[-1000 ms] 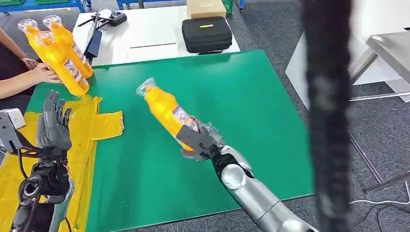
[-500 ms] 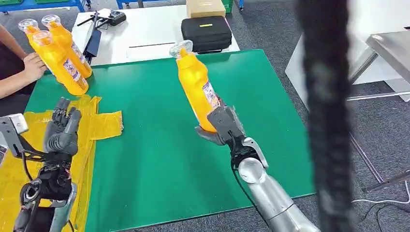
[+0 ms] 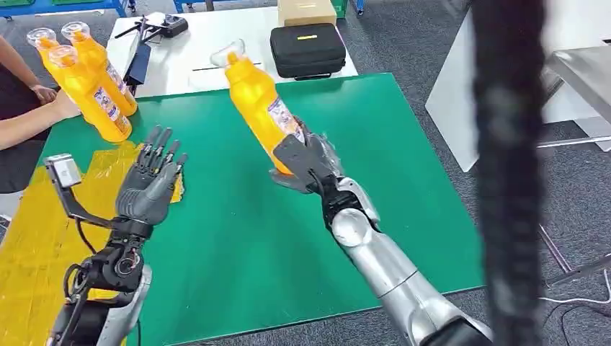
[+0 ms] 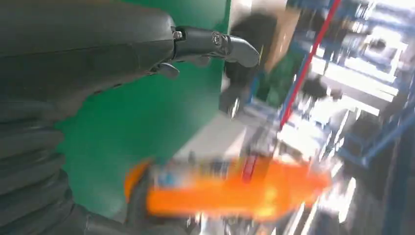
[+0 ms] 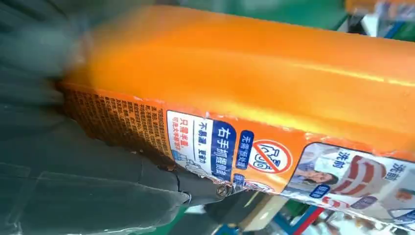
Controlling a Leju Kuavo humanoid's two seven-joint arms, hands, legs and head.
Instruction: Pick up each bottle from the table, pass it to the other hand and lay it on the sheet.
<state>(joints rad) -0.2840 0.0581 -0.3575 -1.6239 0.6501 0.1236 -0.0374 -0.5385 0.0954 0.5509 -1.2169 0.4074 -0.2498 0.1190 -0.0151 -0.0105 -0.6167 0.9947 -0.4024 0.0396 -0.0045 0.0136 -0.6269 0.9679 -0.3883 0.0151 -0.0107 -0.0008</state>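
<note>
Right robot hand (image 3: 306, 162) is grasping one orange bottle (image 3: 259, 101) by its lower body, holding it above the green counter (image 3: 346, 238), neck tilting away from the robot. Since the earlier frame the bottle has been lifted higher, and the left robot hand (image 3: 150, 184) has risen with fingers spread, holding nothing, well apart from the bottle. The yellow sheet (image 3: 36, 238) is lying on the counter's left part beside the left robot hand. Three more orange bottles (image 3: 97, 90) are standing at the sheet's far end, a person's hand (image 3: 61, 108) touching them. Bottles counted: four.
</note>
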